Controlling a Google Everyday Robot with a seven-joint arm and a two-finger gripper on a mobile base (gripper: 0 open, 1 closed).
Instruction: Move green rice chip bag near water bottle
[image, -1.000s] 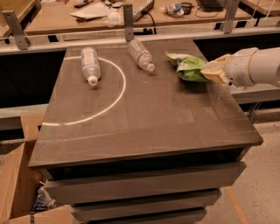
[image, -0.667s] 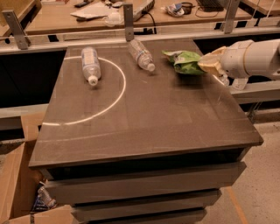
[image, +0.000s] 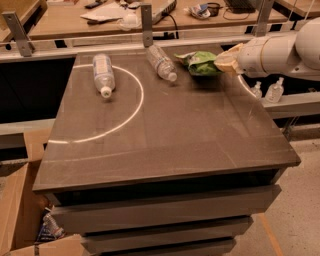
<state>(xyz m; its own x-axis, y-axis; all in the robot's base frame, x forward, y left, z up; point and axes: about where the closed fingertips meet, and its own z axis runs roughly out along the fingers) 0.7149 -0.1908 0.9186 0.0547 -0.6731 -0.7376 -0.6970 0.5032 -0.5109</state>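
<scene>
Green rice chip bag (image: 202, 63) job looks nearly done. Far left on the tabletop (image: 175, 135): paler bottle (image: 103, 74), not the target. Far middle: water bottle (image: 161, 62), lying down. The bag lies just right of its cap end, with a small gap. Tool (image: 227, 60) touches the bag's right end; can't tell whether it's clamped on it or loose. Left to do: probably release and retreat.

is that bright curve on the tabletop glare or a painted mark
Camera view: the thin bright arc on the table is probably reflected light, curving past the paler bottle; a shorter glint shows at the right edge, below the gripper at the green rice chip bag, right of the water bottle.
</scene>
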